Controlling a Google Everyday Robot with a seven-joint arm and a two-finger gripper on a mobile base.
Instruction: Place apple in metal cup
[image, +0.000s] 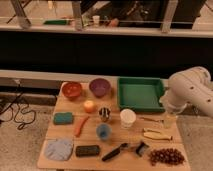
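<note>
**Counter** (67, 134): wooden, carries every item.

**Arm** (192, 90): white, stands at the right edge, beside the right end of the green tray (140, 95) at far right.

**Pincer** (170, 121): hangs under the arm over the right side of the counter, right of the white cup (127, 118). Its jaws are spread and nothing is between them.

**Apple** (89, 106): rests on the counter left of centre, just near of the gap between the red bowl (72, 90) and the purple bowl (99, 87). It is well apart from the pincer.

**Metal cup** (104, 114): upright, mouth up, just right and slightly near of the apple. I cannot tell whether they touch. The blue cup (103, 131) stands near of it.

**Assessment:** the apple is not yet grasped, so the step in hand is the reach.

**Recommendations:**
- Travel left high enough to clear the white cup and the metal cup.
- Descend from above with the jaws astride the apple's widest part.
- Close centred, because a glossy round fruit will likely roll toward the bowls if nudged.
- Lift straight up; the carry is short.
- Release low and centred over the mouth, since the apple looks about as wide as the cup.
</note>
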